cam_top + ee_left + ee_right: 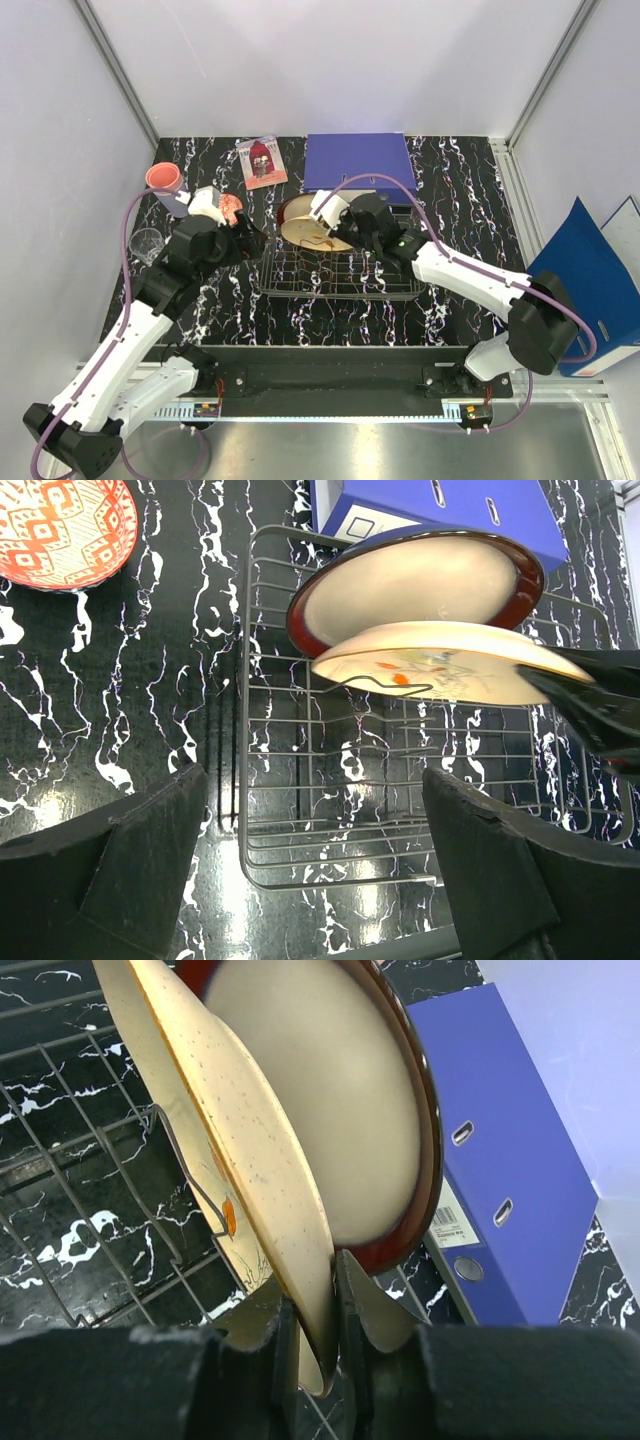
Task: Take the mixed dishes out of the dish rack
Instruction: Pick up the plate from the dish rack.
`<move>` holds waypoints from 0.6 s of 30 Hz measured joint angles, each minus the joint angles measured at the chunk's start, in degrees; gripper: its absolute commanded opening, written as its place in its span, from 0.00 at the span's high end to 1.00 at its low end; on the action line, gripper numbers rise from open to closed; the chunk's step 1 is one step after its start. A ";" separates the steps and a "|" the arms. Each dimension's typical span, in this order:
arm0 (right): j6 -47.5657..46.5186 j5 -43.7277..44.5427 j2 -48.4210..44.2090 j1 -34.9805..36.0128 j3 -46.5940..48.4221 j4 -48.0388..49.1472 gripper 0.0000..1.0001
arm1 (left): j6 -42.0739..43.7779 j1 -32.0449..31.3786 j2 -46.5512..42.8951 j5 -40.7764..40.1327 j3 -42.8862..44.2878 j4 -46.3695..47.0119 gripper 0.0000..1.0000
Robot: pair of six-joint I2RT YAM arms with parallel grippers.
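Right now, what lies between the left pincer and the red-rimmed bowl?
Left wrist view: ahead of the left pincer, bare dish rack wires, then the cream painted plate standing in front of the red-rimmed bowl.

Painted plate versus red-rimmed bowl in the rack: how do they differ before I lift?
The cream painted plate is shallow, with a small orange-and-line drawing. The red-rimmed cream bowl is deeper, plain inside, with a dark red rim. The right hand pinches the plate's edge, while nothing grips the bowl. The plate leans on the bowl's near side. Both are cream and stand on edge in the dish rack.
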 measured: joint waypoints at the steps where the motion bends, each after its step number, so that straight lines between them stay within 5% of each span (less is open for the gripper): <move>1: -0.20 0.04 -0.55 0.02 0.00 -0.39 1.00 | 0.00 0.00 0.15 -0.09 0.00 0.02 0.09; 18: 1.33 -0.04 -8.66 0.13 3.50 -9.09 1.00 | 0.00 0.00 3.74 -0.90 0.00 0.17 0.09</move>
